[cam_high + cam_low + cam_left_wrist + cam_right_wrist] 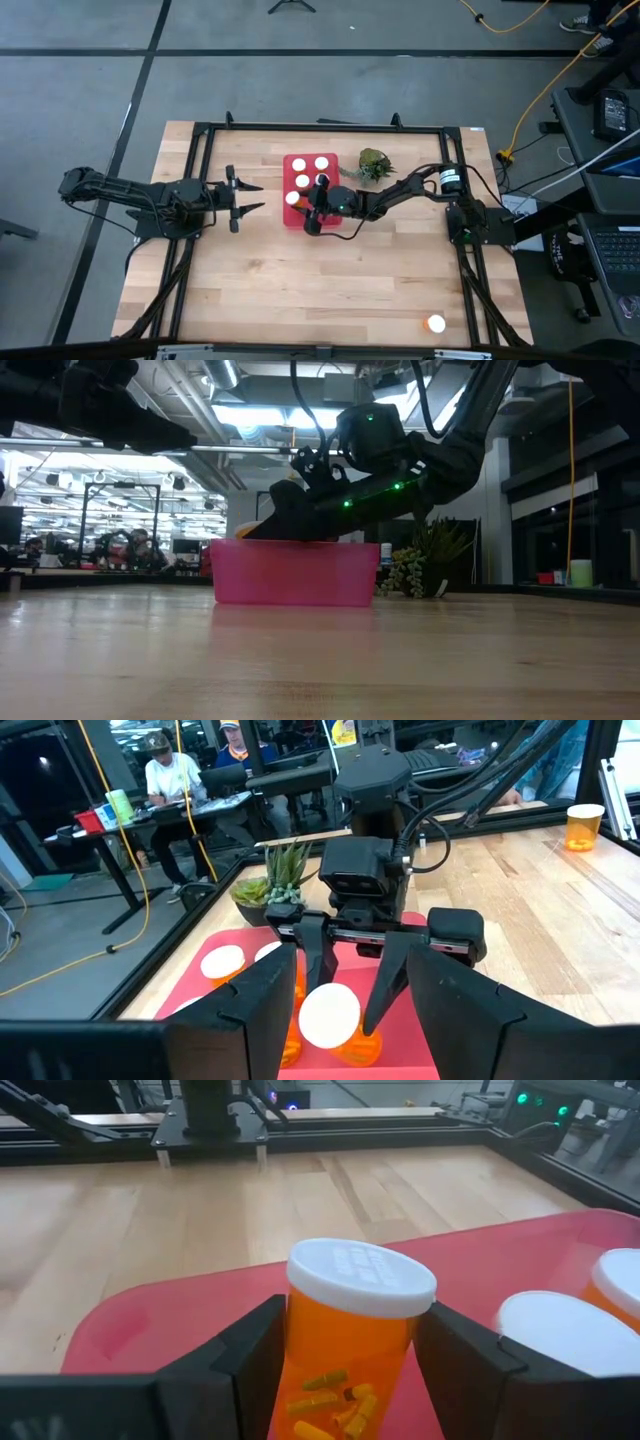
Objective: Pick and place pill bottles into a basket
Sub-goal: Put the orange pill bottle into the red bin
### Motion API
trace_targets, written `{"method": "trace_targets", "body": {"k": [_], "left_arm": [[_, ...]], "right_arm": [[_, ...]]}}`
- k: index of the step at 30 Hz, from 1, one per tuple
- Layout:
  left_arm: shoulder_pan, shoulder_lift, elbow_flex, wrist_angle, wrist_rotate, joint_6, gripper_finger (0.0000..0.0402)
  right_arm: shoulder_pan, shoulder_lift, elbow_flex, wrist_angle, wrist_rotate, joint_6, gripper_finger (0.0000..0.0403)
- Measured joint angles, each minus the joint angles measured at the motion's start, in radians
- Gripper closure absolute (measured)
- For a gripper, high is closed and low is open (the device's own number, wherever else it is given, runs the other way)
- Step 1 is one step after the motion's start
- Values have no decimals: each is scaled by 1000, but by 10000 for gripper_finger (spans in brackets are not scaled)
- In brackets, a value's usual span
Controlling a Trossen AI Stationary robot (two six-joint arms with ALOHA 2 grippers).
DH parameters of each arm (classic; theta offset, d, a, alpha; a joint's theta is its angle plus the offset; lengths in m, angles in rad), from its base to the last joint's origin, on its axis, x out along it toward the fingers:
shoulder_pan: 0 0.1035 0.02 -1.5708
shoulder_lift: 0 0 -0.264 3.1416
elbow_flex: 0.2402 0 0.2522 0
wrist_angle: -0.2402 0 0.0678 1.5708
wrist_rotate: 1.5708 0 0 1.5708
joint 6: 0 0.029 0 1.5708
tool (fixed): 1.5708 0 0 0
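My right hand (300,203) is over the near-left corner of the basket (335,160), fingers (252,1360) closed on either side of a pill bottle (352,1340) held tilted; yellow pills visible inside, white cap on. Whether its base touches the basket floor, I cannot tell. Four more capped bottles (311,172) stand in the basket behind it. One bottle (435,323) sits alone on the counter (300,290), well apart, near the front right edge. Small green plant (373,163) just beside the basket. My left hand (248,197) waits left of the basket, fingers about half open
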State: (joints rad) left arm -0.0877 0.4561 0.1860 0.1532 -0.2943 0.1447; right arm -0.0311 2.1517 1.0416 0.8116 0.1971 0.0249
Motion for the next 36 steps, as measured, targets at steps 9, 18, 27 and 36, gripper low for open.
{"method": "trace_targets", "body": {"k": [9,18,27,36], "left_arm": [[0,0,0,0,0,0,213],[0,0,0,0,0,0,213],[0,0,0,0,0,0,213],[0,0,0,0,0,9,213]], "right_arm": [[0,0,-1,-3,-13,37,198],[0,0,5,-13,-14,41,198],[0,2,85,-176,-43,45,198],[0,2,107,-214,-70,25,186]]}}
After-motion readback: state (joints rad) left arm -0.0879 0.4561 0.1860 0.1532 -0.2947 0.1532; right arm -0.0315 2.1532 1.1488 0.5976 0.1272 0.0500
